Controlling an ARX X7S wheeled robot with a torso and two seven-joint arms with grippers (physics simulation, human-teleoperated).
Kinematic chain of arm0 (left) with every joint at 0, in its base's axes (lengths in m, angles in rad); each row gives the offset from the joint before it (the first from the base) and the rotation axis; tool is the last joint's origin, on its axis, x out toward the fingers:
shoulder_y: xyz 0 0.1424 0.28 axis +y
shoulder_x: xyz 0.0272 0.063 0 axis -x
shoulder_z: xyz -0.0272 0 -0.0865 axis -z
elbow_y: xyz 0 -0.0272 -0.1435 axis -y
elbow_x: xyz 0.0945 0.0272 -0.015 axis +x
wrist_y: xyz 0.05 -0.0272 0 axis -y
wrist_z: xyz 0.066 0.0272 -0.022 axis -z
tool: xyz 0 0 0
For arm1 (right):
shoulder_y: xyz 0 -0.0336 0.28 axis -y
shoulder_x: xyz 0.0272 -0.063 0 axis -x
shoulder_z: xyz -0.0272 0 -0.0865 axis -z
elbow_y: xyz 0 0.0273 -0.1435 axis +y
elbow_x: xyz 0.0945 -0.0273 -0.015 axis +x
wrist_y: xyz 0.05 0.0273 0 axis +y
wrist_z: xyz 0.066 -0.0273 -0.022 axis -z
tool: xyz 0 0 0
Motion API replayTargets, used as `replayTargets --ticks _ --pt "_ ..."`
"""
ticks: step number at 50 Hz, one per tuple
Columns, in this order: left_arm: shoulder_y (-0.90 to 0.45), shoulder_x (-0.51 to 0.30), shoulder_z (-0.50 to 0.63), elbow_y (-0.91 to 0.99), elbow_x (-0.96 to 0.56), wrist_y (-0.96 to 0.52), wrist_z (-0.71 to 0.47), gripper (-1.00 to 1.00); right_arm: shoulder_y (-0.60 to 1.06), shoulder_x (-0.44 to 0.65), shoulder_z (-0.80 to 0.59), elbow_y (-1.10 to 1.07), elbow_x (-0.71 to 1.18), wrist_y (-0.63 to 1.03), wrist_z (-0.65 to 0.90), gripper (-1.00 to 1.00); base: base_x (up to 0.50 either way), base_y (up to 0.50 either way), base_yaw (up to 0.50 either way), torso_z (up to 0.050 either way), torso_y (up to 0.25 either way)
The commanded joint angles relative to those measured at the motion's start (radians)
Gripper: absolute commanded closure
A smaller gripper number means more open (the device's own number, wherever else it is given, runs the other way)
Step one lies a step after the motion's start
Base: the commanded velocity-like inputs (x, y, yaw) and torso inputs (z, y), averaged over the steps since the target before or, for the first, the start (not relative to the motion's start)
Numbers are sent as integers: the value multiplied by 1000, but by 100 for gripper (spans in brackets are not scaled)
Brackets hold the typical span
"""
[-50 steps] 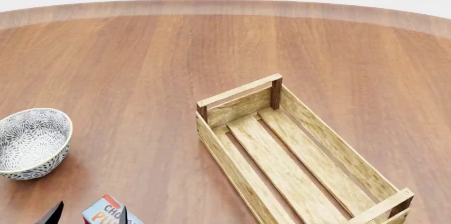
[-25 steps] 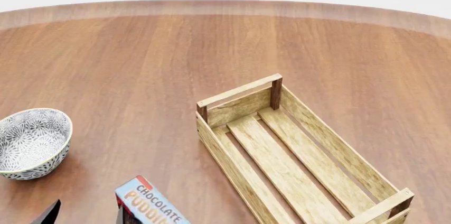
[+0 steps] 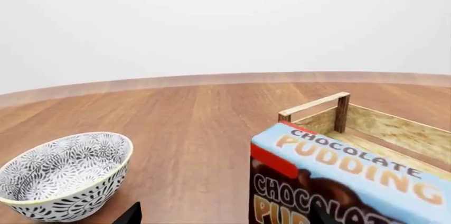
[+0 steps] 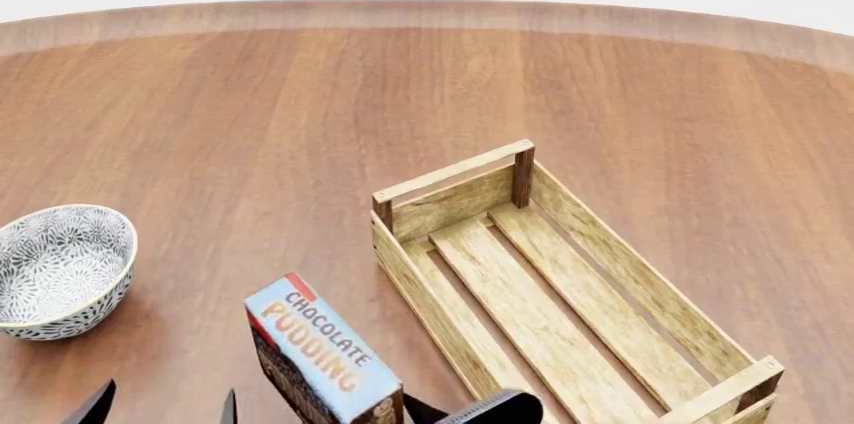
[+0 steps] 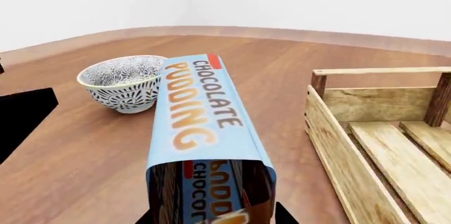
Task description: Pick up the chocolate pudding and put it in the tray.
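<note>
Pudding box (image 4: 320, 354) held upright by right gripper (image 5: 211, 216), clamped at its near end, left gripper (image 4: 160, 406) spread apart, crate (image 4: 441, 180) right, bowl (image 4: 60, 269) left.

Black pointed left end effector (image 4: 160, 406) fingers, glossy black right end effector (image 4: 483, 410)

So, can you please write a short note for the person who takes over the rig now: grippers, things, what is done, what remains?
Left gripper: open, empty, beside the carton.
Right gripper: shut on the chocolate pudding, which is off the table and tilted.
Tray: empty, to the carton's right in the head view.
Done: pickup.
Left: carry the carton over the tray's side wall and release it inside.
</note>
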Motion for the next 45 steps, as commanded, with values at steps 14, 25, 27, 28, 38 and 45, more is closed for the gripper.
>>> replayTargets --ticks 14,25,27,28,38,45 --pt "-7 -1 5 -26 -10 17 -3 -100 79 76 54 -175 6 132 88 100 0 0 0 0 0" --pt "-6 -8 9 -9 -13 8 -8 -100 124 96 92 -154 26 163 110 100 0 0 0 0 0" --pt "-7 -9 9 -5 -14 4 -10 -100 129 96 97 -143 28 161 110 100 0 0 0 0 0" --pt "-7 -8 10 -6 -15 5 -9 -100 136 99 101 -143 30 168 114 100 0 0 0 0 0" --pt "-4 -8 16 -16 -16 16 -10 -100 164 104 128 -81 30 162 131 100 0 0 0 0 1" --pt "-2 -12 15 -13 -20 16 -12 -100 188 96 149 5 31 136 131 100 0 0 0 0 0"
